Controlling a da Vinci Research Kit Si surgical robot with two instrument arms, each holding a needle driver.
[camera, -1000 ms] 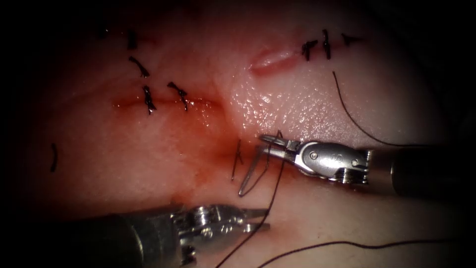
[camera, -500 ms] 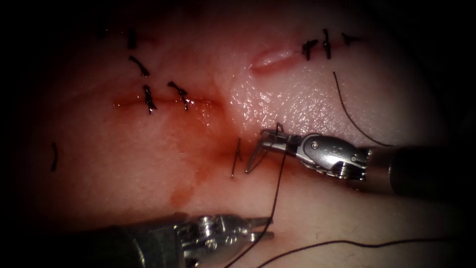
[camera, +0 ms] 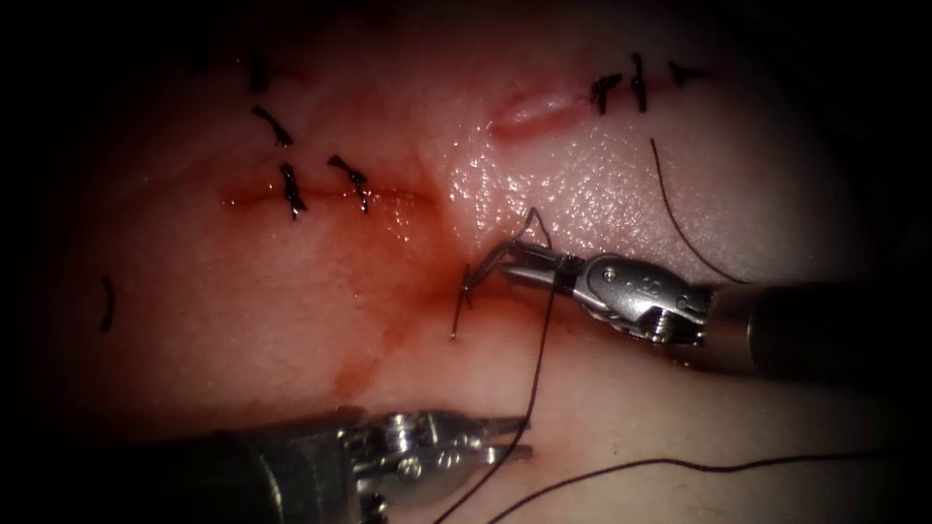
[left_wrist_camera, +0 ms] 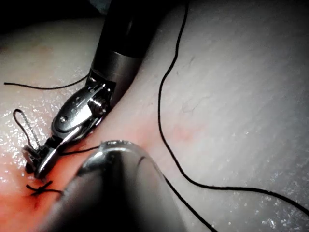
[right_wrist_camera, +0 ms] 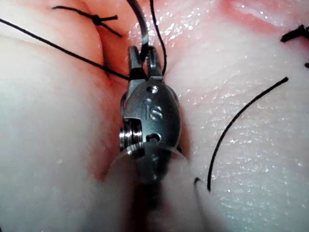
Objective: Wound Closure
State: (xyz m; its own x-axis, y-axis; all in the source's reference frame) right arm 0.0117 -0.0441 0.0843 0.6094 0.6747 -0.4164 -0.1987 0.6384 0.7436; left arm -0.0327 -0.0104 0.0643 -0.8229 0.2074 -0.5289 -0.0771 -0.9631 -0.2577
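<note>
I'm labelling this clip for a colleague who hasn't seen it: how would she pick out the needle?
Find the right tool, the shiny one coming in from the endoscope view's right over the tissue. The needle is the thin curved grey metal sliver in its shut jaws, arcing left toward the reddened cut. Unlike the dark, limp thread beside it, it is rigid and glints.

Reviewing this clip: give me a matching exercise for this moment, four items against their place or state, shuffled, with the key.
Items:
1. right tool
2. left tool
3. needle
4. finished stitches

States:
A. holds nothing, jaws slightly apart, near the endoscope view's lower edge, thread passing by its tip
B. dark knots across the closed cut, upper left in the endoscope view
C. jaws shut on the needle near its thread end
D. curved, tip at the cut in the tissue; whether it has entered is unclear

Pairs: 1-C, 2-A, 3-D, 4-B
</note>
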